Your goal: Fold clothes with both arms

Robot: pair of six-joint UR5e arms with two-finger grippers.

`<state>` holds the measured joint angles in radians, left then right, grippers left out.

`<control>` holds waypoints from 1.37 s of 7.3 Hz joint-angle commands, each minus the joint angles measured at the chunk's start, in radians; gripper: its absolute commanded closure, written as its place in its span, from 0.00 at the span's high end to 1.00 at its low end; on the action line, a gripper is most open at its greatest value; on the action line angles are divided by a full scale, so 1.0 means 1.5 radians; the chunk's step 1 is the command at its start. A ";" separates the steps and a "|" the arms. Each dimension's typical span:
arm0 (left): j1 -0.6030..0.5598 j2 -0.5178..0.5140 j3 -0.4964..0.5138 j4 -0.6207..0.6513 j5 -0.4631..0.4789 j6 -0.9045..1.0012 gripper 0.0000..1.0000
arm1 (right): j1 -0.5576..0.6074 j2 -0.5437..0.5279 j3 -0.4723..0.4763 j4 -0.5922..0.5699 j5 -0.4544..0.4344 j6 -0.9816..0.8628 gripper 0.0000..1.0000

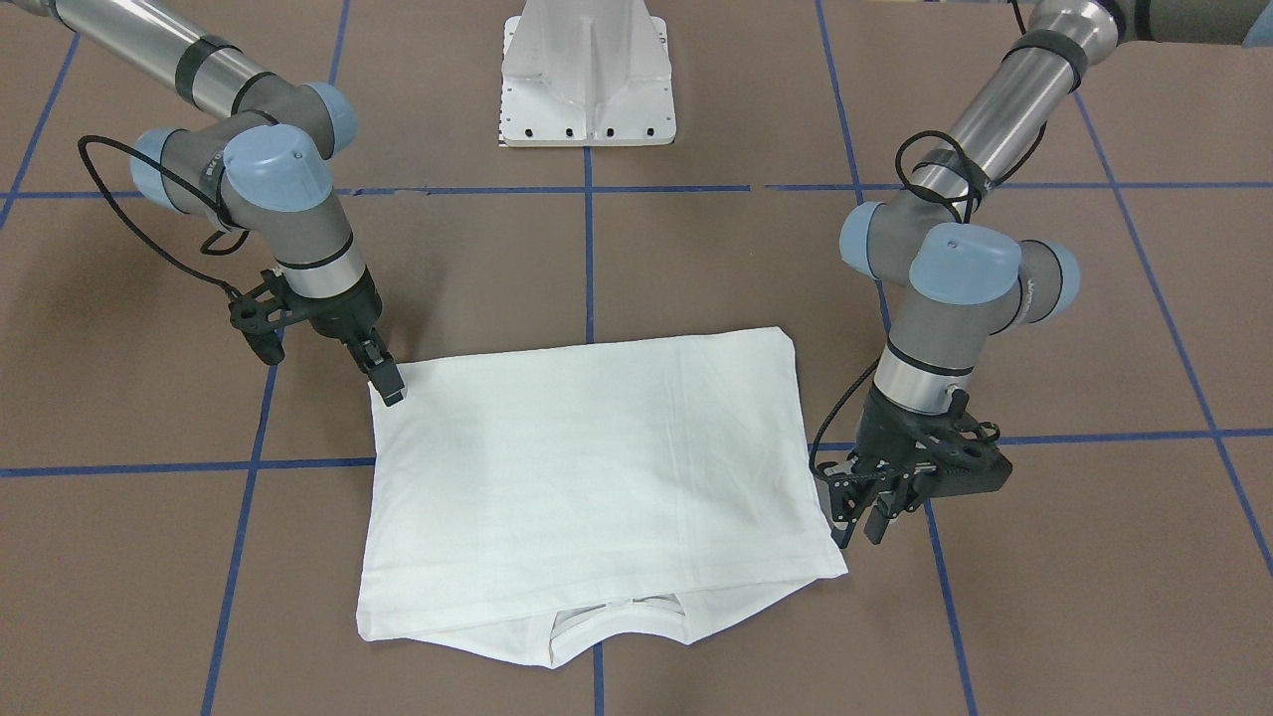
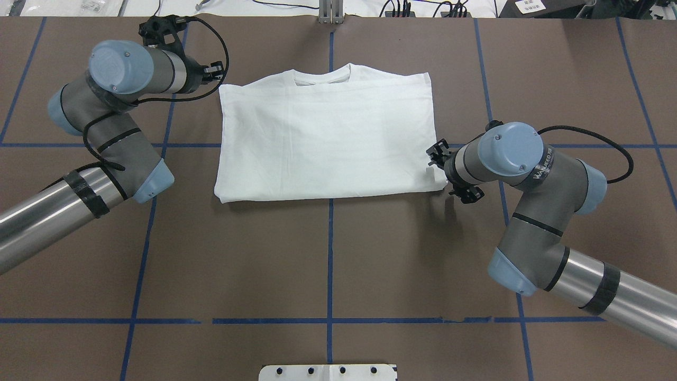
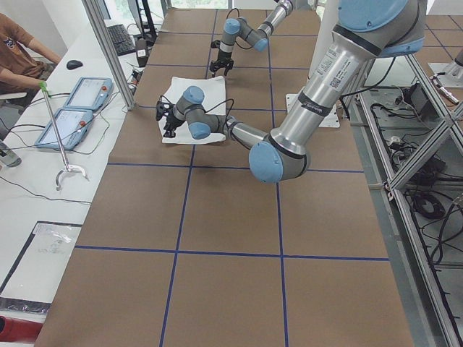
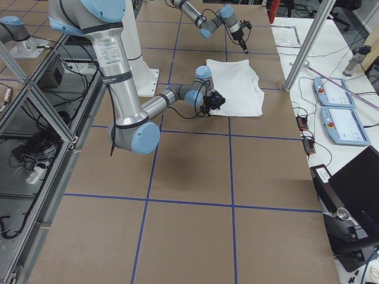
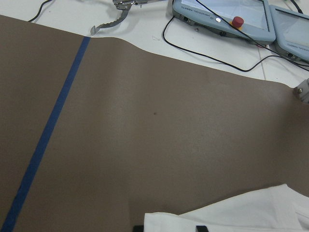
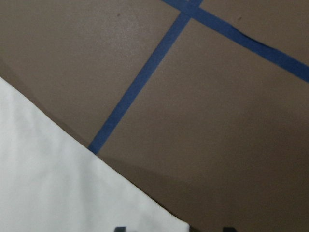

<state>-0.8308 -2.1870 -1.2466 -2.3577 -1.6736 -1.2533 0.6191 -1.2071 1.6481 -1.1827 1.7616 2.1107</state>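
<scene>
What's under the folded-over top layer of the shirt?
A lower layer of the white T-shirt pokes out along the edge away from the robot, showing its collar. Sleeves and any print are covered, so I cannot see them.

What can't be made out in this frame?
T-shirt sleeves: folded out of sight, every view.
Collar label: too small, front-facing view.
Left gripper: fingers cut off by bottom edge, left wrist view.
Right gripper: fingers cut off by bottom edge, right wrist view.

You have a brown worktop [image 1: 696,278] crossed by blue tape lines [image 1: 589,259]; on it lie a folded white T-shirt [image 1: 587,477] and a white pedestal base [image 1: 587,80].
</scene>
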 commanded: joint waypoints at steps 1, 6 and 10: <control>0.000 0.001 0.000 0.000 0.000 0.001 0.46 | 0.000 0.000 0.008 0.000 0.001 0.000 0.00; 0.000 0.033 -0.106 0.009 -0.102 -0.007 0.46 | -0.124 -0.137 0.325 -0.163 0.024 0.047 0.00; 0.011 0.084 -0.226 0.012 -0.260 -0.141 0.64 | -0.310 -0.252 0.411 -0.208 0.118 0.056 0.99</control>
<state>-0.8274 -2.0665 -1.5517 -2.3428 -2.0228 -1.3848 0.2316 -1.5340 2.2436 -1.4902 1.9243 2.1845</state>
